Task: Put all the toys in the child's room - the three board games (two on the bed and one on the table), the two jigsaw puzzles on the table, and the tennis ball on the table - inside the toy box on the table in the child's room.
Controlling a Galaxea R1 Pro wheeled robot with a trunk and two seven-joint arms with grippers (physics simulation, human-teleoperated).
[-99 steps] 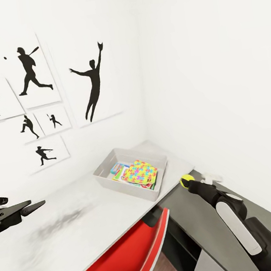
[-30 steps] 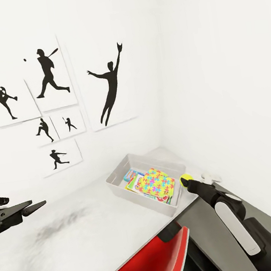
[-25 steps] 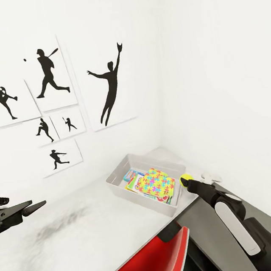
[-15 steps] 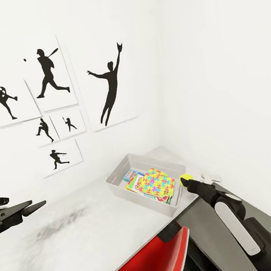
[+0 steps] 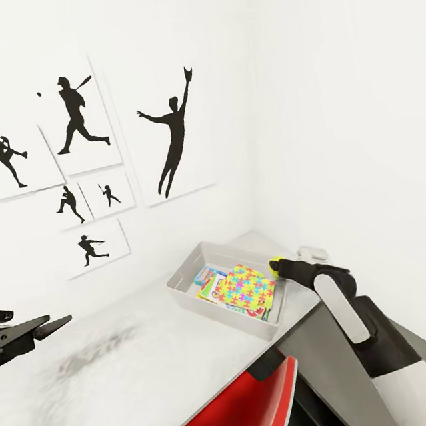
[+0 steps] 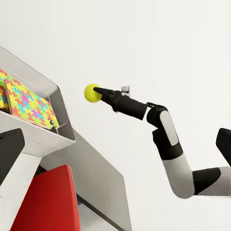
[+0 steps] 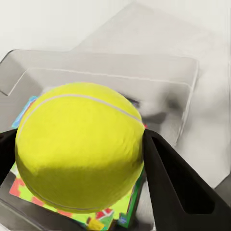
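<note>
white walls carry black athlete pictures (image 5: pixel 174 134), no readable writing. right gripper (image 5: pixel 279 268) clamps the tennis ball (image 7: pixel 79 144) just over the toy box (image 5: pixel 184 297) rim on the table (image 5: pixel 126 372), puzzle (image 5: pixel 249 291) inside. left gripper (image 5: pixel 49 324) hangs parted, holding nothing.

Head cam: high, looks forward and down into the room corner; toy box (image 5: pixel 231 291) near centre, right gripper (image 5: pixel 277 268) at about 4 o'clock from centre, left gripper (image 5: pixel 49 324) at 9 o'clock by the frame edge.

Left wrist cam: low, well back, side-on; toy box (image 6: pixel 45 126) at 9 o'clock, right gripper (image 6: pixel 96 90) with tennis ball (image 6: pixel 91 93) near centre.

Right wrist cam: very close behind the tennis ball (image 7: pixel 79 144), looking down into the toy box (image 7: pixel 120 77).

All three views share the toy box.
</note>
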